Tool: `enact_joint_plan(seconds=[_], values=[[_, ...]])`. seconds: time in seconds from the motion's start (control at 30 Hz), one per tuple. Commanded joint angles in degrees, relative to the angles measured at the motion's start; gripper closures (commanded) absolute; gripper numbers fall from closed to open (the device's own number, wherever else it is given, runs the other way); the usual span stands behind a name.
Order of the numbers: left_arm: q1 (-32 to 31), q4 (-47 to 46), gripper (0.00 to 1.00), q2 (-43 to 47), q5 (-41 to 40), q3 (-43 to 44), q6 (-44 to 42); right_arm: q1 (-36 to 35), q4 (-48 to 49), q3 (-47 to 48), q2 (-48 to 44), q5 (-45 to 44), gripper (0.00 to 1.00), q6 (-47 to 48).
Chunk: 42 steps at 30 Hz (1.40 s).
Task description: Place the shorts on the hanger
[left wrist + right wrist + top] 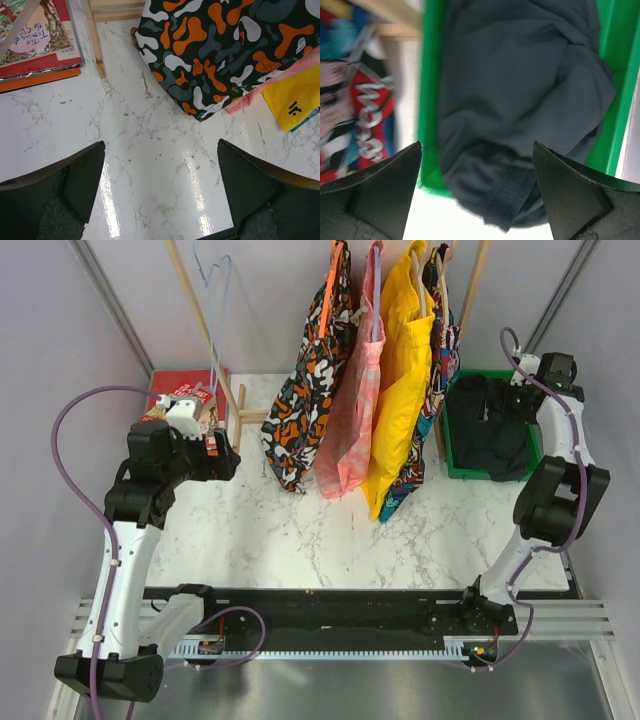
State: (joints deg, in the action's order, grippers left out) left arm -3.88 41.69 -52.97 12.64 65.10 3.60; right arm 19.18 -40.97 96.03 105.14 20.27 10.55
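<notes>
The black shorts (490, 425) lie crumpled in a green bin (447, 445) at the back right. In the right wrist view the shorts (520, 85) fill the bin (431, 90), with one edge hanging over its near rim. My right gripper (512, 388) hovers over the bin, open and empty (477, 144). The pale-blue wire hanger (220, 320) hangs at the back left by the wooden rack. My left gripper (225, 455) is open and empty (161, 142) above the marble table, in front of the hanger and left of the hanging clothes.
An orange-black-white patterned garment (315, 390) (220, 50), a pink one (350, 410) and a yellow one (400, 390) hang from the wooden rack (205, 330). Red books (180, 390) (35, 45) lie at the back left. Grey walls close both sides.
</notes>
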Motion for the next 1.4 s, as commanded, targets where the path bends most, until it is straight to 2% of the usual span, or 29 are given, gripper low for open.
enact_joint_plan(seconds=[0.0, 0.17, 0.3, 0.4, 0.5, 0.53, 0.57, 0.6, 0.63, 0.7, 1.0, 1.13, 1.23, 1.37], values=[[0.5, -2.5, 0.01, 0.8, 0.7, 1.3, 1.8, -0.3, 0.1, 3.9, 6.3, -3.9, 0.02, 2.0], [0.7, -3.0, 0.01, 0.7, 0.1, 0.7, 2.0, -0.7, 0.4, 1.1, 10.2, -4.9, 0.03, 3.7], [0.8, -3.4, 0.01, 0.4, 0.0, 0.8, 2.2, -0.9, 2.6, -5.4, 9.5, -5.5, 0.04, 4.3], [0.8, -3.9, 0.0, 0.2, -0.2, 0.7, 2.5, -0.9, 2.9, -7.0, 9.7, -5.1, 0.09, 5.0], [0.8, -4.6, 0.0, -0.3, -0.3, 0.6, 2.7, -1.0, 1.9, -6.2, 10.4, -3.5, 0.27, 5.5], [0.8, -5.4, 0.0, -0.2, 0.1, 0.5, 2.8, -0.9, -0.3, -5.3, 11.1, -1.6, 0.43, 6.0], [0.8, -5.8, 0.01, -0.2, 1.1, 0.5, 2.8, -0.9, -1.6, -3.2, 11.2, -0.4, 0.55, 6.2], [0.8, -6.3, 0.0, -0.1, 1.8, 0.6, 2.9, -0.9, -2.8, -2.0, 11.1, 0.8, 0.77, 6.4], [0.8, -6.5, 0.01, -0.2, 2.4, 1.1, 2.9, -0.7, -4.5, -1.1, 10.2, 2.9, 0.87, 6.2], [0.7, -6.6, 0.01, -0.6, 4.0, 2.0, 2.4, -0.7, -6.2, 1.7, 8.4, 5.3, 1.0, 5.7], [0.8, -8.5, 0.01, -0.1, 12.4, 3.3, -3.4, 1.2, -7.3, 7.9, -9.9, 16.3, 1.0, -5.2], [0.8, -11.0, 0.01, 1.7, 16.6, 2.9, -6.4, 2.8, -0.4, 5.9, -21.0, 19.0, 1.0, -14.2], [0.7, -11.7, 0.01, 2.4, 23.4, 4.2, -8.8, 3.2, 3.3, 5.7, -27.5, 19.2, 1.0, -20.5], [0.7, -11.9, 0.01, 1.9, 30.5, 6.6, -9.0, 3.1, 5.0, 9.3, -32.0, 24.0, 1.0, -24.7]])
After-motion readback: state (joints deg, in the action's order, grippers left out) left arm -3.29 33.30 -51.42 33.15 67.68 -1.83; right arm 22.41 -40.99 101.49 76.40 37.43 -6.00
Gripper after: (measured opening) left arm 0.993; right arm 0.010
